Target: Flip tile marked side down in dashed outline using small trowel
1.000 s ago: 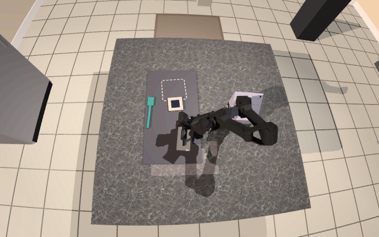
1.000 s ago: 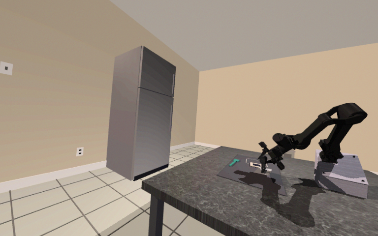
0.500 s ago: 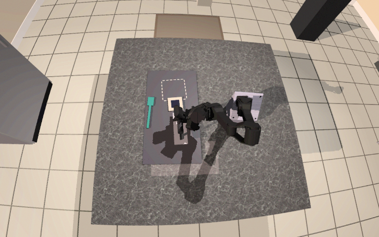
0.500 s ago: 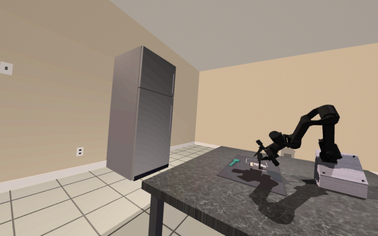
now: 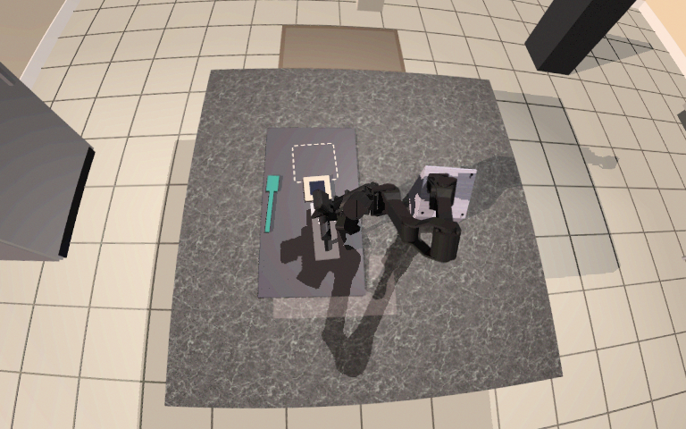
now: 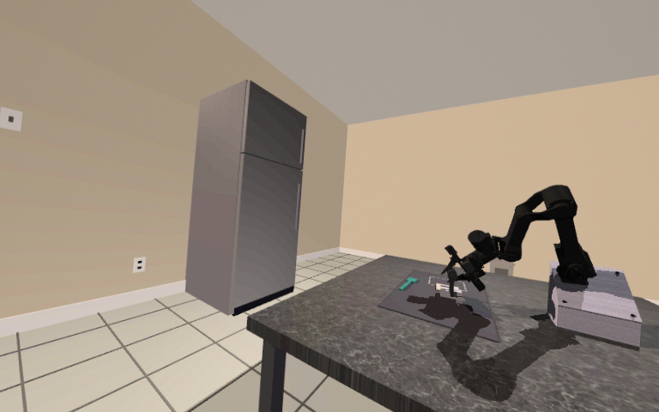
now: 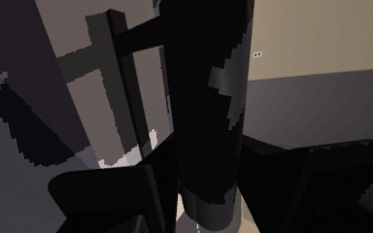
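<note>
The tile [image 5: 317, 187] [image 6: 444, 286] is cream with a dark blue square mark facing up. It lies on the mat [image 5: 283, 273] [image 6: 486, 323], at the near edge of the dashed outline [image 5: 313, 144]. My gripper [image 5: 324, 222] [image 6: 451, 273] [image 7: 197, 132] is shut on the small trowel's dark handle [image 7: 204, 97]. It hangs over the mat just in front of the tile. The trowel's grey blade [image 5: 317, 248] points toward the tile, close above the mat. The arm hides the tile's near right corner in the overhead view.
A green long-handled tool [image 5: 271, 202] [image 6: 408, 283] lies on the mat's left side. The arm's light grey base block [image 5: 463, 192] [image 6: 592, 305] stands to the right of the mat. A fridge [image 6: 247, 194] stands on the floor beyond the table's left edge.
</note>
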Robot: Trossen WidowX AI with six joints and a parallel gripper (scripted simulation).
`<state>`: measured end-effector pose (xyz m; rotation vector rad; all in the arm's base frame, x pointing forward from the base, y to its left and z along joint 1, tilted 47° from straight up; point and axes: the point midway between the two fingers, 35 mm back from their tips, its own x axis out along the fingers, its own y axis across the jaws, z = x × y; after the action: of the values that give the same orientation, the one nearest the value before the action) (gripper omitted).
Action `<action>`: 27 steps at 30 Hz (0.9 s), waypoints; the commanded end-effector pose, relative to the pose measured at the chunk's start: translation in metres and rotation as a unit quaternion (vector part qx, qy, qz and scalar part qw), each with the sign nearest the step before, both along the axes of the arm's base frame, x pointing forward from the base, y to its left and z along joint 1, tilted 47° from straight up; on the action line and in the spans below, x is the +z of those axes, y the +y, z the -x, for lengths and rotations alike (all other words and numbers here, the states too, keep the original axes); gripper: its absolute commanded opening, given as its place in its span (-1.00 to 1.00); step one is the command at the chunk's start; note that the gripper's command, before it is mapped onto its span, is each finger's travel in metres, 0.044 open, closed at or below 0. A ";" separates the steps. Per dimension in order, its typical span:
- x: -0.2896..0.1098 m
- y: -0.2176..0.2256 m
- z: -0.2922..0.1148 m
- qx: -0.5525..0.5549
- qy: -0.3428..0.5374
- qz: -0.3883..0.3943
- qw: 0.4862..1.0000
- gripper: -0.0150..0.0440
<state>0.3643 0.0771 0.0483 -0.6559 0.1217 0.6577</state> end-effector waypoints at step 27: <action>-0.030 0.011 -0.007 -0.005 -0.004 0.000 1.000 -0.49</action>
<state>0.3689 0.0930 0.0227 -0.6595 0.1168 0.6496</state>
